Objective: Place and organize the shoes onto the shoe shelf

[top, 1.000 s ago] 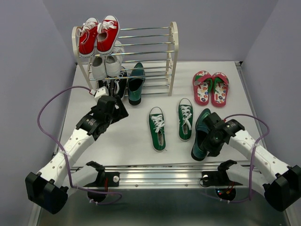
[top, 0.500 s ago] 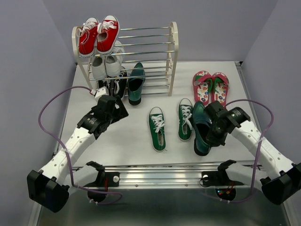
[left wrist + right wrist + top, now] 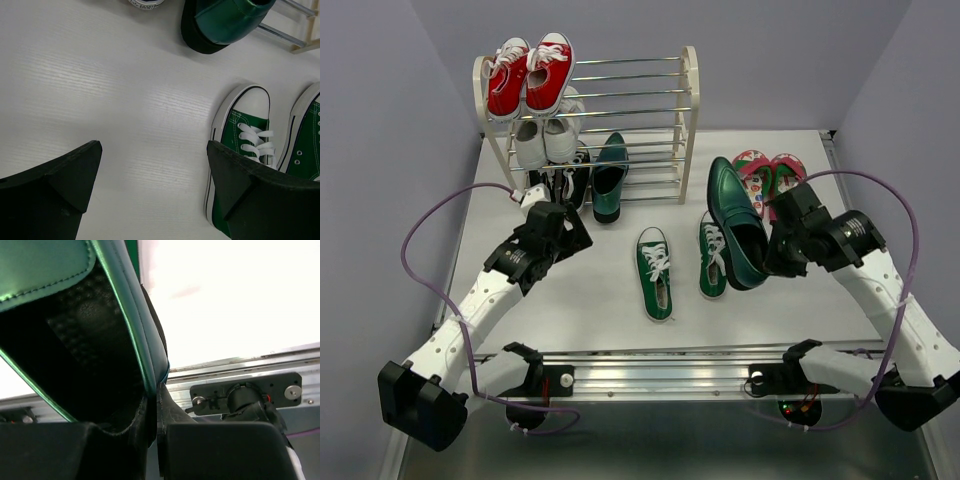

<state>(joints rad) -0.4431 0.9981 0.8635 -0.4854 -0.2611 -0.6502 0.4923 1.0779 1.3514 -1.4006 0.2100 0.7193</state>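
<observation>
1. Since a second ago the right pincer [image 3: 782,245] has clamped onto a teal loafer [image 3: 733,222] and hauled it off the tabletop [image 3: 590,300], from the front edge up toward the flip-flops [image 3: 786,172].
2. Right wrist cam shows its fingers [image 3: 210,450] pinching the loafer's collar wall, one inside, one outside.
3. That loafer hangs tilted, toe toward the back, just beside the right green sneaker [image 3: 713,255] and partly hiding the flip-flops.
4. Left pincer [image 3: 558,225] hasn't budged. It's spread wide, holding nothing, above bare tabletop in front of the shoe shelf [image 3: 691,100].
5. Second teal loafer [image 3: 610,180] sits on the shelf's bottom tier beside the black sneakers [image 3: 565,175].
6. Left green sneaker [image 3: 655,272] lies on the tabletop, toe toward the shelf.
</observation>
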